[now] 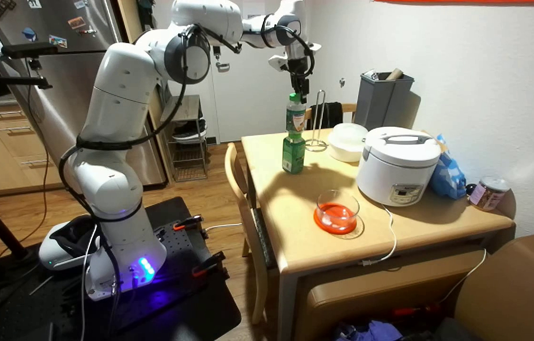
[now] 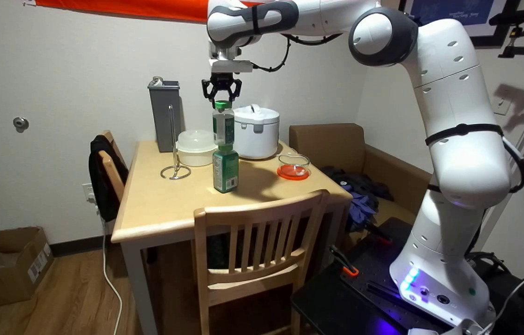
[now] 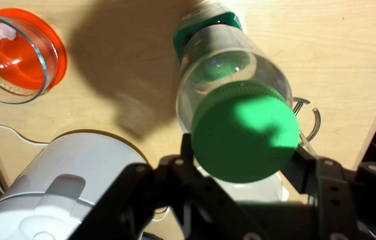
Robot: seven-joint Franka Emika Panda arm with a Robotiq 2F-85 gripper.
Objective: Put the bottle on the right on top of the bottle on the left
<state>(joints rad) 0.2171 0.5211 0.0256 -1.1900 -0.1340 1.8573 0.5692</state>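
"Where does the stacking stand?"

"The right-hand one is up there, as far as I can judge. The clear bottle point(image 1: 296, 121) stands upright over the green bottle point(image 1: 294, 155), which stands on the table point(image 1: 300, 237). In both exterior views the two line up as one column."

"And the hand point(image 2: 222, 103)?"

"Drawn in on the green cap point(image 3: 244, 140) of the clear bottle. In the wrist view its fingers point(image 3: 303, 171) sit against the cap on opposite sides, so I take it to be holding on."

"So which step is this?"

"The placing, I'd say, near its end: the clear bottle is over its spot and the letting go is left. How much of the weight the green bottle carries, and how much the hand bears, I can't judge."

"Then the next move?"

"Be sure of the seat first. The green bottle's top looks narrower than the base above it, so a sideways push could topple the pair. Once it's settled, ease the fingers apart evenly, so neither drags the cap, then rise straight up."

"And if it isn't settled?"

"Lower a touch, centre it, then let go."
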